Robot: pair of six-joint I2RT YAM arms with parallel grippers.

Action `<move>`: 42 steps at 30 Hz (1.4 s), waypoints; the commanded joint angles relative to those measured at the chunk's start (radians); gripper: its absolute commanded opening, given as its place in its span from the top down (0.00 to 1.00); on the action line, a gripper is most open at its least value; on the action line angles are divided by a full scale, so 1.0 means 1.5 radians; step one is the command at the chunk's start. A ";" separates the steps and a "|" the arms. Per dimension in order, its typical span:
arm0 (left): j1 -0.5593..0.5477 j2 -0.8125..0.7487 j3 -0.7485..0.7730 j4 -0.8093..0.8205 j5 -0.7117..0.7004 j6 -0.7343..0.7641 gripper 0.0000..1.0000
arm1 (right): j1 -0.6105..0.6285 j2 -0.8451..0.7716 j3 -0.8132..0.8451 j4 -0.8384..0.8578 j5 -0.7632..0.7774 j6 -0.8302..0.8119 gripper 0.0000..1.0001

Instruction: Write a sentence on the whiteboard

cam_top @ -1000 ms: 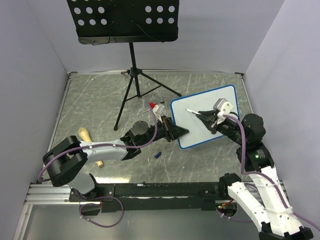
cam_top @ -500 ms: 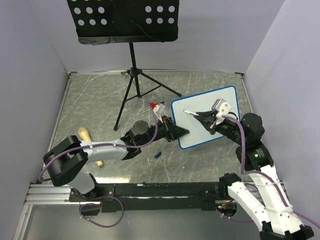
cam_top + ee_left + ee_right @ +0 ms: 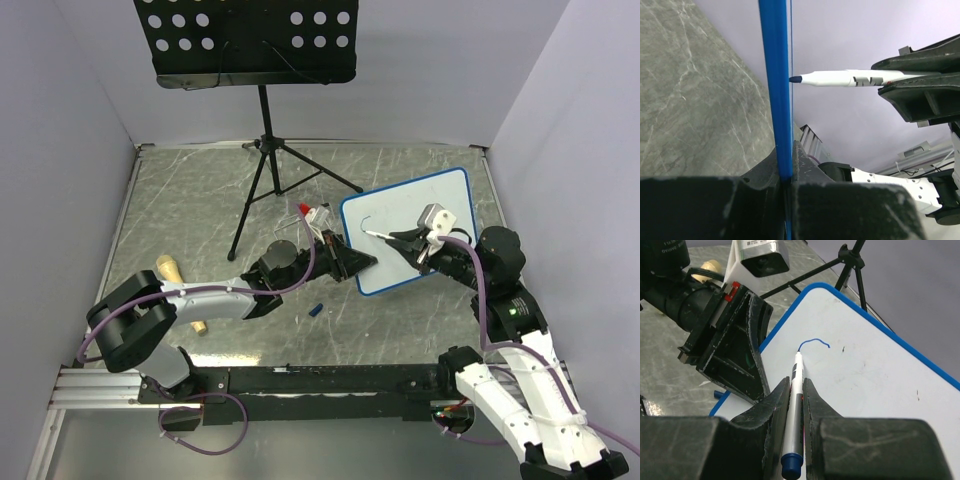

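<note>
From the top view I saw the whiteboard (image 3: 410,200) standing tilted on the grey surface (image 3: 190,200) at about 3 o'clock from the middle. The left claw (image 3: 350,262) was clamped on the board's 8 o'clock edge. The right claw (image 3: 405,240) reached over the white face from 4 o'clock, closed on a white marker (image 3: 383,235) that pointed toward 10 o'clock. A small blue cap (image 3: 315,310) lay on the surface just below the left claw, and a black music stand (image 3: 262,100) stood at 12 o'clock.

In the left wrist view the board showed edge-on as a blue strip. My left claw's fingers were pinched narrow on it from both sides at 6 o'clock. The marker came in from 3 o'clock, and its blue tip met the board's face.

In the right wrist view the two fingers squeezed the marker's barrel with no gap. The tip rested on the board. Of the sentence (image 3: 814,341) I could see only one short hooked blue stroke, running from the tip toward 1 o'clock. The left claw gripped the frame at 9 o'clock.
</note>
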 commanded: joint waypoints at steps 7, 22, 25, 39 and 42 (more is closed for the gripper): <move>0.002 -0.038 0.024 0.110 0.002 0.004 0.99 | 0.004 -0.008 0.014 -0.003 0.098 0.001 1.00; 0.007 -0.054 0.013 0.107 -0.012 0.011 0.99 | 0.004 -0.010 0.026 -0.094 0.046 -0.042 1.00; 0.009 -0.058 0.010 0.106 -0.014 0.012 0.99 | 0.004 -0.009 0.027 -0.104 0.030 -0.041 1.00; 0.009 -0.035 0.017 0.127 0.012 -0.004 0.99 | 0.008 0.025 0.036 -0.044 -0.013 0.005 1.00; 0.009 -0.026 0.019 0.131 0.016 -0.006 0.99 | 0.008 0.032 0.043 -0.029 -0.014 0.015 1.00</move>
